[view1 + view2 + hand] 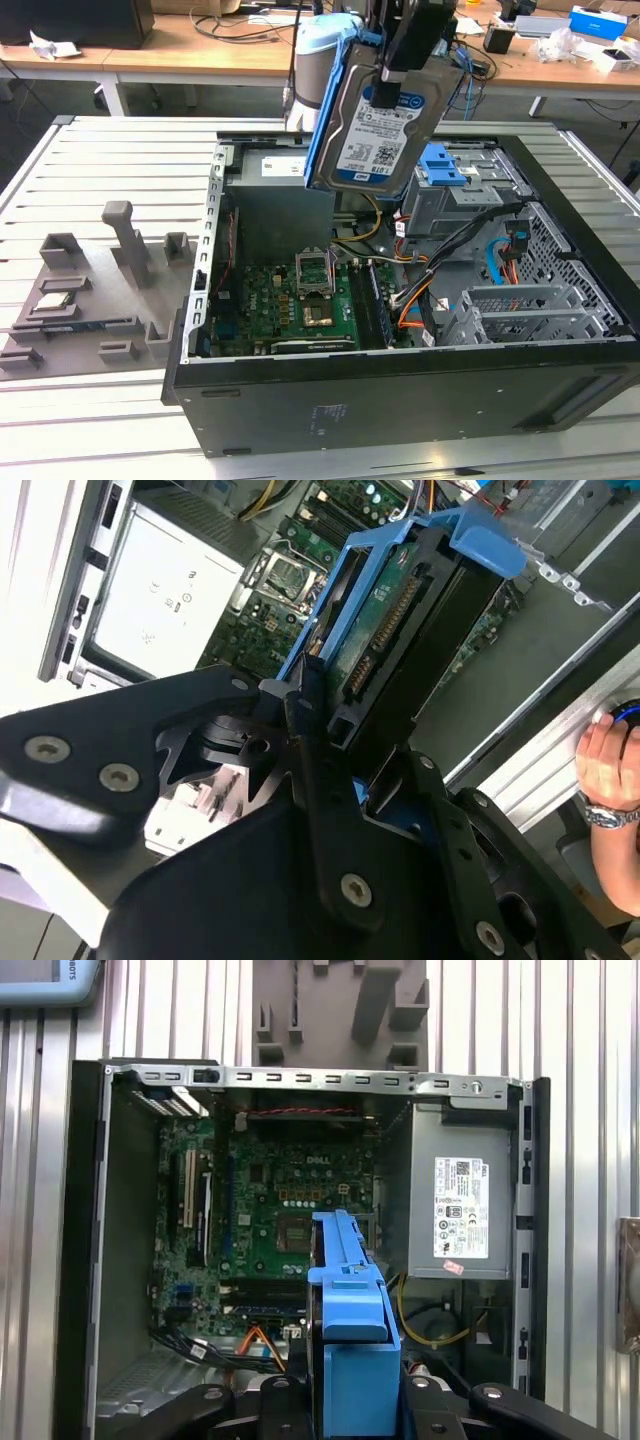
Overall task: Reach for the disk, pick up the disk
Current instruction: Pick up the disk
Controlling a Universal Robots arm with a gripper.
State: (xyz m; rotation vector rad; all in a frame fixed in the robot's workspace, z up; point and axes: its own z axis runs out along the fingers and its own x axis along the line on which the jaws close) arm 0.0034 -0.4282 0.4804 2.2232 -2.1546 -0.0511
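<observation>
The disk [372, 125], a silver metal drive with a white-and-blue label and blue plastic side rails, hangs tilted above the open computer case [400, 400] in the exterior view. My gripper [390, 85] is shut on its upper edge, black fingers clamping it from above. In the second wrist view the disk [395, 610] shows its green circuit-board underside and connector, squeezed between my gripper [325, 715] fingers. The first wrist view shows the disk's blue rail [350, 1330] edge-on over the motherboard, with my gripper [350, 1405] around it.
Below lie the motherboard [300, 295], the grey power supply [460, 1215], loose cables [440, 270] and a drive cage with a blue latch [442, 165]. A grey fixture block [95, 285] sits on the slatted table. A person's hand with a wristwatch [610, 770] rests by the case edge.
</observation>
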